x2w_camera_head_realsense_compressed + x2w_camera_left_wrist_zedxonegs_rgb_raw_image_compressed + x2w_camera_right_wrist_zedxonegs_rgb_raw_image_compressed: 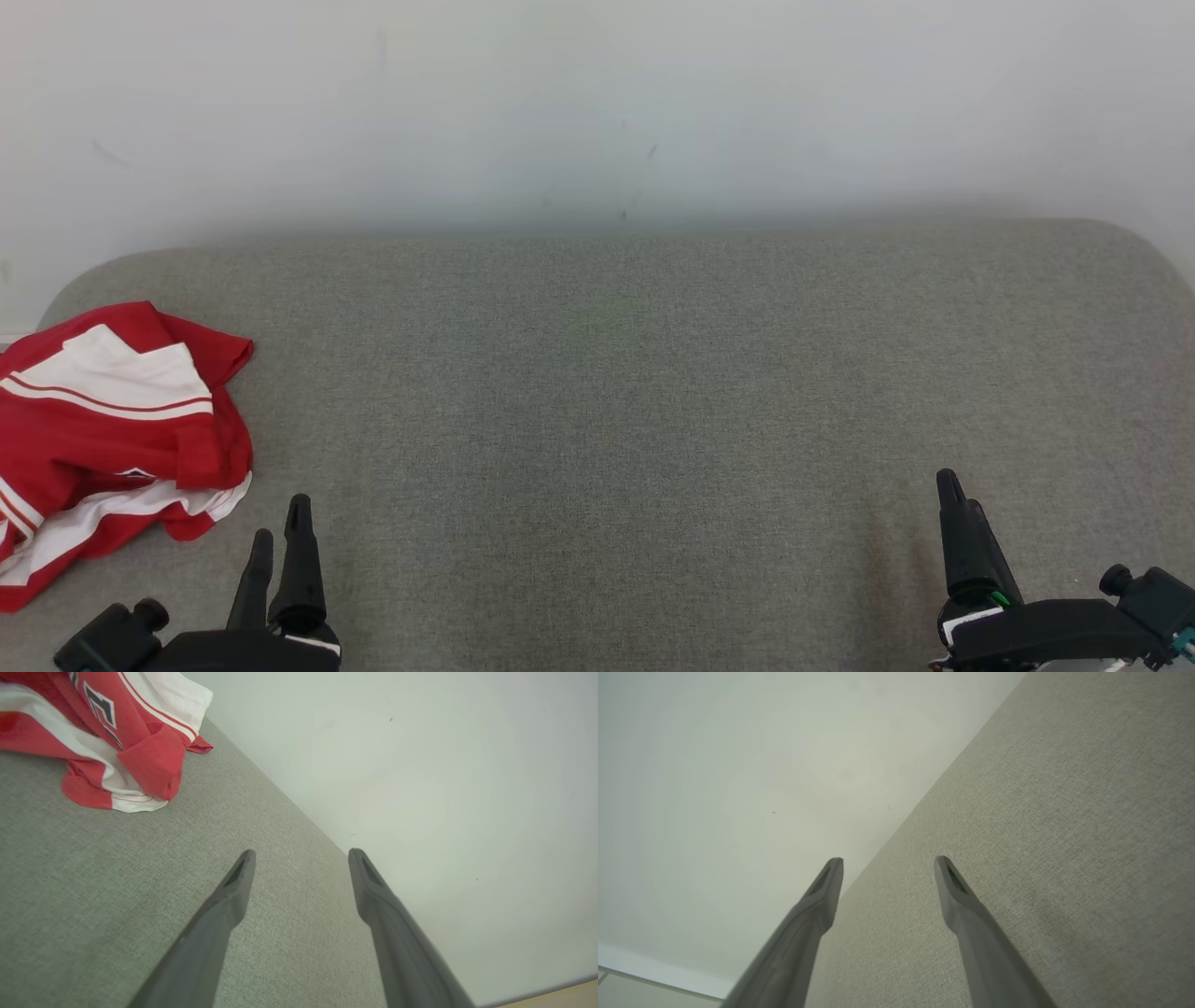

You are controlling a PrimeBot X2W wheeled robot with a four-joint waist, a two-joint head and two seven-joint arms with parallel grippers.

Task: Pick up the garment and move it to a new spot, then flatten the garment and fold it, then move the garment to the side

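The wide grey woven-fabric surface (616, 392) runs from left to right in front of a plain white wall (597, 103). Most of its middle and right lie bare, so there is room there to set the cloth down.

The crumpled red and white jersey-like garment (103, 439) sits at the left end of the surface. It is bunched in loose folds, and its left part is cut off by the edge of the head view, so I cannot tell whether any of it hangs over the side.

The left gripper (281, 521) hovers just right of and nearer than the garment, not touching it, its two dark fingers spread apart and empty. The right gripper (960, 493) is at the near right, well apart from the garment, its fingers likewise spread and empty.

The pick-up looks not yet begun. The left arm is best placed for it. I would send it left and a little farther in, come down on a raised fold near the middle of the bundle, not on a thin hem, and close through several layers so that the cloth does not slip out. Lifting straight up before carrying it right should keep it from dragging and spreading on the grey surface.
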